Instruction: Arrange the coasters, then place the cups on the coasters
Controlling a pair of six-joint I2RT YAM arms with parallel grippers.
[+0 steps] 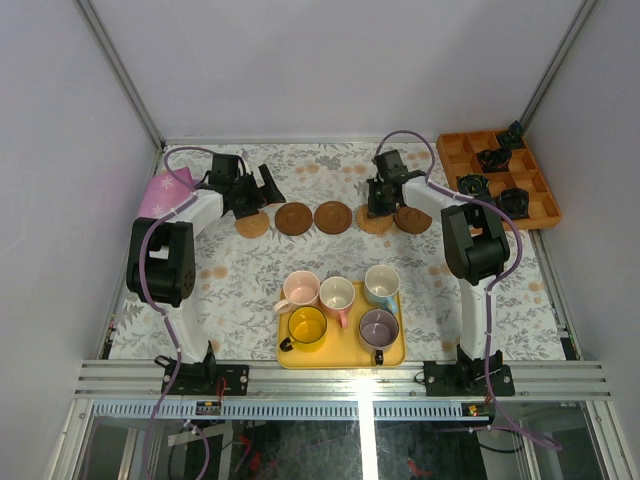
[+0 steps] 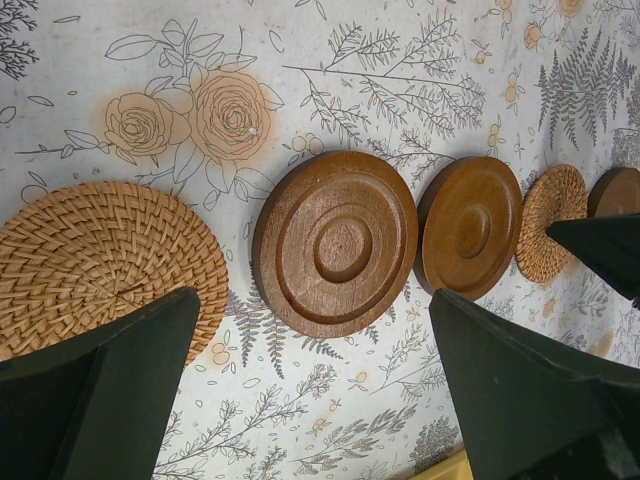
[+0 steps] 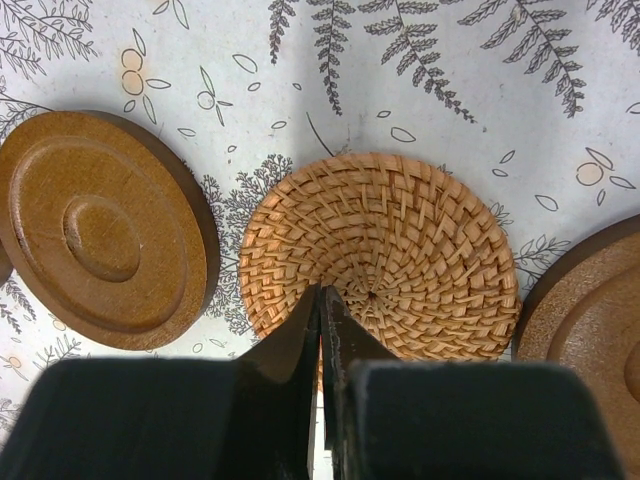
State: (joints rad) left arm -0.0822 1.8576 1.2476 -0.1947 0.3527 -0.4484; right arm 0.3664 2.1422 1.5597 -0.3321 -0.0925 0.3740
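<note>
Aluminium rail (image 1: 340, 378) edges floral tablecloth (image 1: 250, 285) bearing 5 coasters (image 1: 293, 219) between pale walls (image 1: 330, 60)

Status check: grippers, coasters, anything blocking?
Left gripper open, empty. Right gripper shut over woven coaster. Coasters in a row, cups all on tray. Nothing blocking.

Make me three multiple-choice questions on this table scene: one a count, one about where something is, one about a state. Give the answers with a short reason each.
1. How many of the five coasters are woven?
A. two
B. four
C. five

2. Where do the cups stand?
A. on the coasters
B. on the yellow tray
C. stacked in one pile

3. The right gripper is:
A. wide open
B. holding a cup
C. shut

Answers:
1 A: two woven discs lie among three smooth wooden ones.
2 B: all five cups sit on the tray.
3 C: its fingers meet over a woven coaster.
</note>
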